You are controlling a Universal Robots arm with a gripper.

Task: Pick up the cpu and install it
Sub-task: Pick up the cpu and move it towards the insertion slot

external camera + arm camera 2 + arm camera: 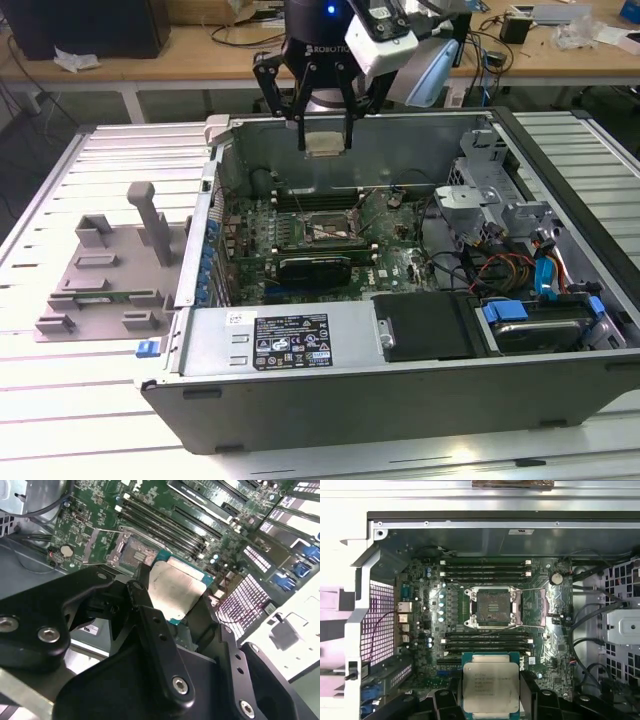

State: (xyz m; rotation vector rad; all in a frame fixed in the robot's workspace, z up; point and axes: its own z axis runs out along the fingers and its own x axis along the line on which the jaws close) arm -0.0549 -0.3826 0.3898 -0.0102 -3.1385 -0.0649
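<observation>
The cpu (326, 143), a flat square chip with a silver-grey metal top, hangs in the air above the motherboard in the open computer case (300, 410). My gripper (325, 138) is shut on it, with one black finger on each of two opposite edges. In both wrist views the cpu (175, 587) (490, 687) sits between the fingers, and the gripper (491, 696) is held well above the motherboard. The open cpu socket (492, 607) (318, 228) (131, 555) lies on the green board with its metal frame lifted, a little way off from the chip.
Memory slots (485, 570) run on both sides of the socket. A long black expansion card (315, 268) lies across the board near the power supply (290, 340). Drive bays and cables (520, 270) fill the exterior view's right. A grey plastic fixture (110, 270) stands on the table outside the case.
</observation>
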